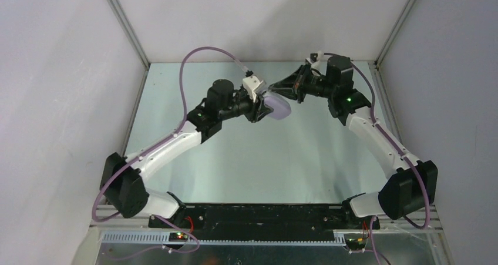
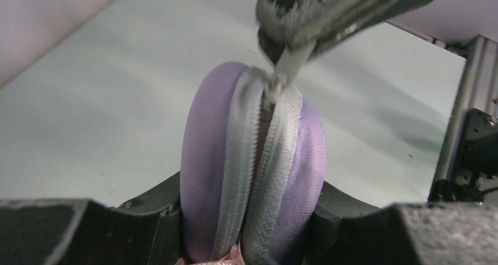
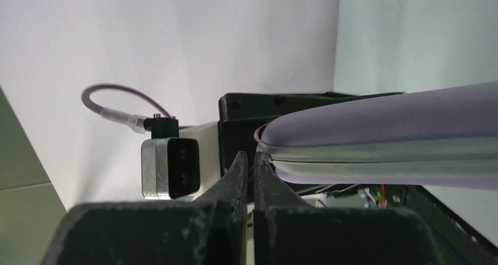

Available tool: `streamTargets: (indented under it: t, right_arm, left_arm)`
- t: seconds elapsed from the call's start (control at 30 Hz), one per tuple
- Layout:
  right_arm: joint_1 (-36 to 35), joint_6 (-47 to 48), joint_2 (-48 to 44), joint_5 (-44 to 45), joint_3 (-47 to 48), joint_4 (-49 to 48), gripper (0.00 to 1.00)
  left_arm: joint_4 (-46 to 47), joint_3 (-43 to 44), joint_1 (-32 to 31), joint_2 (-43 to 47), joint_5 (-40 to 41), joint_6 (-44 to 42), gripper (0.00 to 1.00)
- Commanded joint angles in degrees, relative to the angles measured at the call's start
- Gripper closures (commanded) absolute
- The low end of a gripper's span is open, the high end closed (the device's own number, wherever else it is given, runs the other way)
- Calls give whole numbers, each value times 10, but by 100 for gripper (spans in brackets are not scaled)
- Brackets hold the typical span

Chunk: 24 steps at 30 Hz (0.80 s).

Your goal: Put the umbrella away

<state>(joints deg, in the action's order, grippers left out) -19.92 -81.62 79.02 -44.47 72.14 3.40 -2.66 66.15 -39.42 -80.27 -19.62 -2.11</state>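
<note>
My left gripper [image 1: 262, 108] is shut on the pale lilac hard case [image 1: 277, 107] and holds it above the table, its jaws pressing both sides [image 2: 202, 159]. The case's white zipper [image 2: 258, 159] is slightly parted down the middle. A small bit of the umbrella's pale pink fabric [image 2: 230, 257] peeks out at the near end; the rest of the umbrella is hidden inside. My right gripper [image 1: 273, 90] is shut on the white zipper pull [image 2: 289, 62] at the far end of the case. In the right wrist view its jaws [image 3: 249, 159] are nearly together beside the case [image 3: 382, 121].
The pale green table [image 1: 246, 159] lies below both arms. White walls and metal frame posts [image 1: 126, 27] enclose it at the back and sides. The left wrist's camera box [image 3: 170, 168] sits close to my right gripper.
</note>
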Motion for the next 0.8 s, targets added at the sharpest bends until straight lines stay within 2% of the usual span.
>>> streamTargets:
  t: [0.0,0.17,0.27,0.43,0.5,0.6,0.7,0.73,0.77]
  right_arm:
    - [-38,-43,-35,-83,70,-196,100]
    - [-36,-31,-41,-78,51,-179,100]
    - [-46,13,-35,-84,49,-125,100]
    - [-74,144,-29,-45,49,82,100]
    - [-87,172,-16,-37,49,111,100]
    - [-107,175,5,-41,49,102,100]
    - [-110,164,13,-47,49,89,100]
    - [-107,164,14,-47,45,92,100]
    - [-97,161,12,-46,40,91,100]
  left_arm:
    - [-81,-86,-22,-71,-96,16,100]
    - [-48,-96,-16,-62,-111,44,100]
    - [-136,-42,-16,-86,-95,15,100]
    - [-309,88,-16,-129,-54,-49,97]
    - [-367,133,-18,-148,-39,-67,96]
    - [-429,189,-26,-170,-16,-101,96]
    - [-461,201,-27,-181,1,-110,95]
    - [-450,191,-27,-172,0,-107,93]
    - [-437,182,-25,-164,-8,-103,83]
